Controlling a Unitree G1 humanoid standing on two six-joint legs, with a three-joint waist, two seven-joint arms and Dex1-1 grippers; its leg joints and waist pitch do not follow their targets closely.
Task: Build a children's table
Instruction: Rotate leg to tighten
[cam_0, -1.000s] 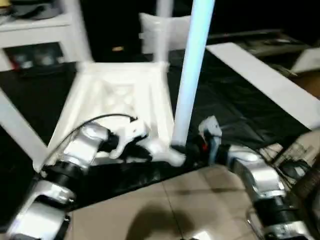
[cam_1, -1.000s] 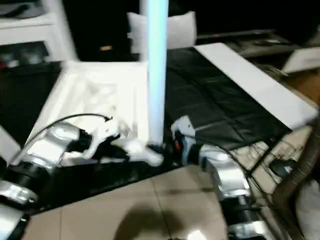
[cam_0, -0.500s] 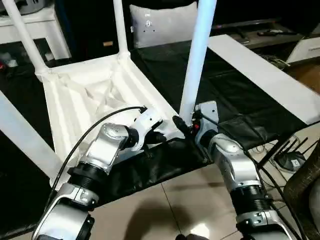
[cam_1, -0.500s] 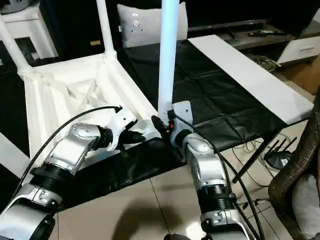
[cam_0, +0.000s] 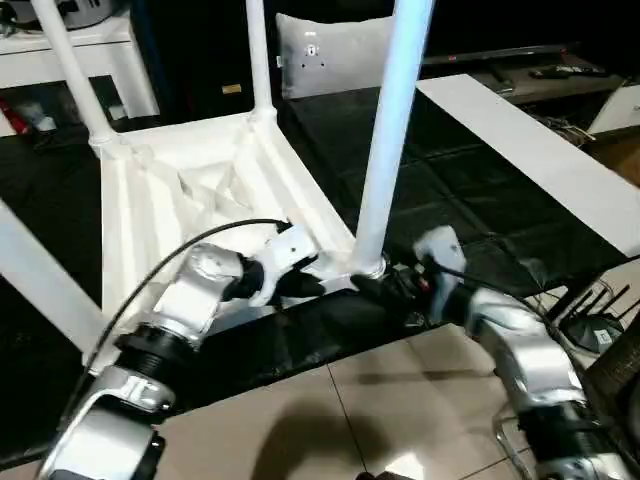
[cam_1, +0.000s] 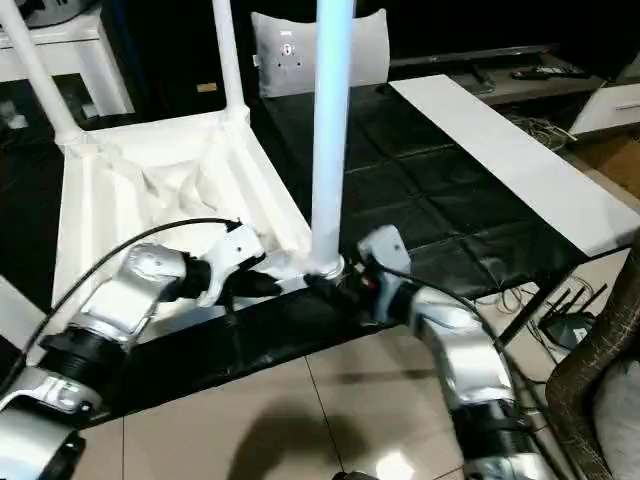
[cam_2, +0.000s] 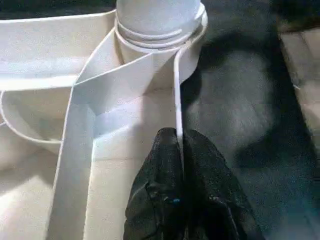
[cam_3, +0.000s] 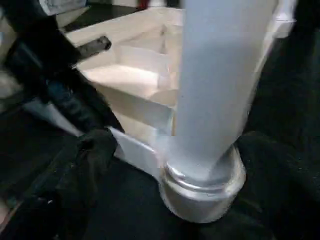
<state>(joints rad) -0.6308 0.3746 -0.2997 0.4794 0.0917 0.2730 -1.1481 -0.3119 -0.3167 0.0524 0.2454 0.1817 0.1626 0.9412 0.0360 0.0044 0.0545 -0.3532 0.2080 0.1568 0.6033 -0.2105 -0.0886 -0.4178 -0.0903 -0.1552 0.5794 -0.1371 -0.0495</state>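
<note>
The children's table lies upside down on a black mat, its ribbed top (cam_0: 180, 200) facing up. Legs stand in its corner sockets; the nearest leg (cam_0: 385, 150) rises from the near right socket (cam_0: 366, 268). My left gripper (cam_0: 305, 285) is shut on a thin white rim of the top (cam_2: 176, 100) right beside that socket, its black fingers (cam_2: 160, 165) pinching the rim from both sides. My right gripper (cam_0: 392, 285) hangs above the mat just right of the socket, open. One black finger (cam_3: 92, 150) stands clear of the leg's base (cam_3: 200, 190).
A grey-white cushion (cam_0: 335, 55) leans at the back. A long white board (cam_0: 540, 170) runs along the mat's right side. A white cabinet (cam_0: 40, 65) stands at the back left. Tile floor (cam_0: 350, 410) lies in front, cables (cam_0: 590, 320) at the right.
My right gripper has opened off the base of the nearest leg and drawn back a little to the right. My left gripper keeps its hold. The camera has shifted.
</note>
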